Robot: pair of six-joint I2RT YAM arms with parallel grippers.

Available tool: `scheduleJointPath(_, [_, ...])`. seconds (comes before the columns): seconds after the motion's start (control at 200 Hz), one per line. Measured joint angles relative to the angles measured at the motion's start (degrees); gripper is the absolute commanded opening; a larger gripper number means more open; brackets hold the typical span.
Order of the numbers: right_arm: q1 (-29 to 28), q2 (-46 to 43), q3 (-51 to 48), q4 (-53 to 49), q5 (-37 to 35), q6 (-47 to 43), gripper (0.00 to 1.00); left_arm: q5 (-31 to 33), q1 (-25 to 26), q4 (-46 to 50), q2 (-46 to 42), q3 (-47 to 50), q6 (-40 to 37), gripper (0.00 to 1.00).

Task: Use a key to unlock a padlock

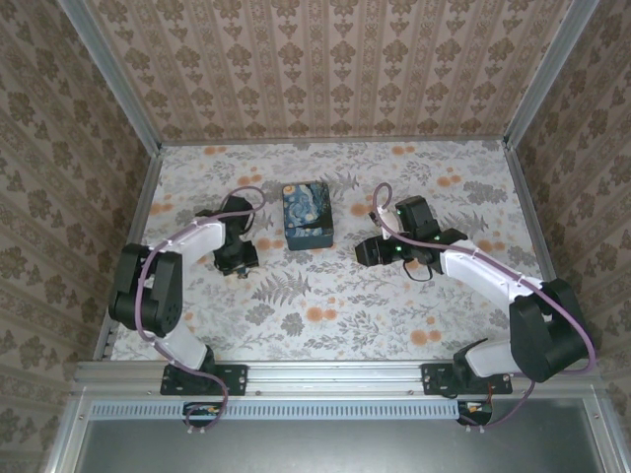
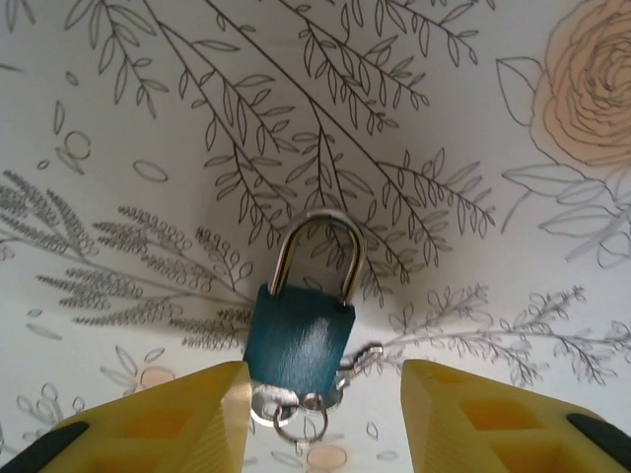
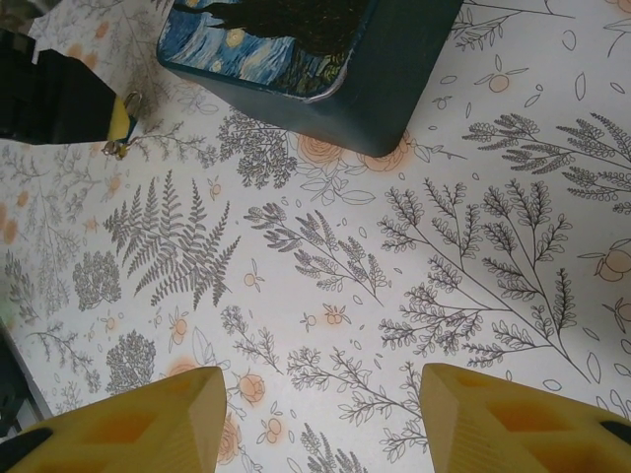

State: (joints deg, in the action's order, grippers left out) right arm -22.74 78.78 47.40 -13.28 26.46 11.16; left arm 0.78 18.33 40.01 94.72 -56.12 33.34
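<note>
A small blue-teal padlock [image 2: 299, 340] with a silvery shackle lies flat on the flowered table, its shackle pointing away from me. At its base a silvery key [image 2: 361, 362] sticks out to the right, next to more small keys on a ring [image 2: 299, 424]. My left gripper [image 2: 325, 414] stands open around the padlock's lower end; its left yellow finger [image 2: 202, 419] is right at the padlock's corner, and the right finger stands well apart. My right gripper [image 3: 323, 414] is open over bare table, nothing between its fingers. From above, the left gripper [image 1: 240, 266] points down at the table.
A blue starry-night box [image 1: 307, 216] stands between the two arms, and its dark side [image 3: 394, 89] shows ahead of the right gripper [image 1: 363, 251]. Patterned walls with metal rails [image 1: 138, 187] close in the table.
</note>
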Motion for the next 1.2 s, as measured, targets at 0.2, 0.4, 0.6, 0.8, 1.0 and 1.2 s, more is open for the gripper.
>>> scheduleJointPath(0.2, [0.39, -0.11, 0.00, 0.09, 0.98, 0.63, 0.55, 1.29, 0.00, -0.37, 1.01, -0.39, -1.68, 0.41])
scheduleJointPath(0.4, [0.61, -0.11, 0.00, 0.46, 1.46, 1.09, 0.55, 2.60, -0.04, -0.37, 1.46, -0.46, -2.62, 0.42])
scheduleJointPath(0.6, [0.61, -0.11, 0.00, 0.55, 1.51, 1.29, 0.55, 2.93, -0.15, -0.37, 1.77, -0.46, -3.48, 0.45])
scheduleJointPath(0.8, [0.61, -0.15, 0.00, 1.01, 2.27, 1.51, 0.55, 2.89, -0.79, -0.90, 1.77, -0.44, -4.72, 0.37])
scheduleJointPath(1.0, [0.63, -1.53, 0.00, 1.03, 2.36, 1.68, 0.55, 2.45, -0.79, -2.25, 1.95, -0.44, -5.35, 0.34])
scheduleJointPath(1.2, [0.70, -1.81, 0.00, 1.05, 2.51, 2.40, 0.56, 0.85, -1.18, -3.50, 2.69, -0.13, -5.49, 0.32])
